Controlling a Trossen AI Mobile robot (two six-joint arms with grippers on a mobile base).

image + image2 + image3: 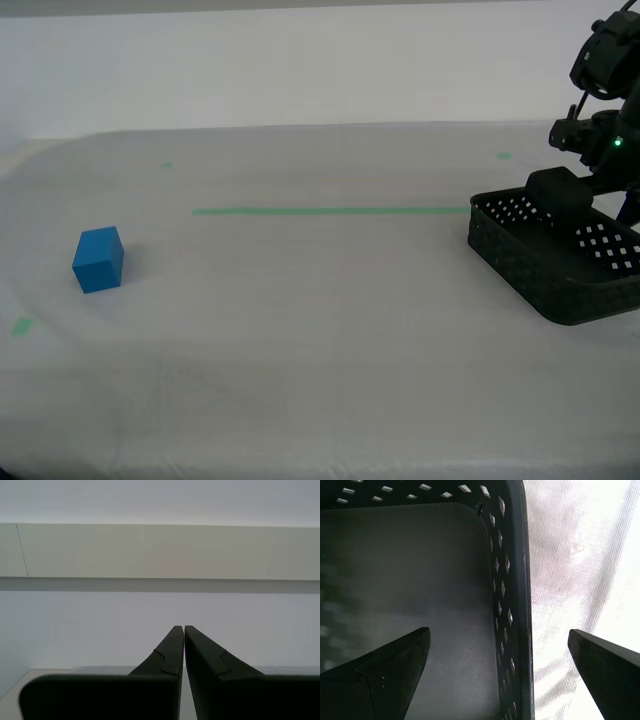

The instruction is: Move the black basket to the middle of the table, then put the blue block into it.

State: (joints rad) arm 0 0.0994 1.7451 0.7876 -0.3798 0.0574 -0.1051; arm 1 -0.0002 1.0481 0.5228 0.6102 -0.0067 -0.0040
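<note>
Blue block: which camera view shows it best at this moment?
The exterior view. The blue block sits whole and unobstructed on the table at that view's left. The first wrist view shows only the black basket and pale table surface between my first gripper's open jaws; the second wrist view shows my second gripper shut against a wall.

— What does the second wrist view take in?

— My second gripper, two dark, matte, wedge-shaped fingers pressed together, with only a hairline seam between them and nothing held.

— And beyond the tips?

— A pale, plain wall. A wide off-white horizontal band crosses it, with a shadowed strip beneath.

— Any surface below?

— A sliver of light flat surface shows beside the gripper's dark body. What it is cannot be told.
</note>
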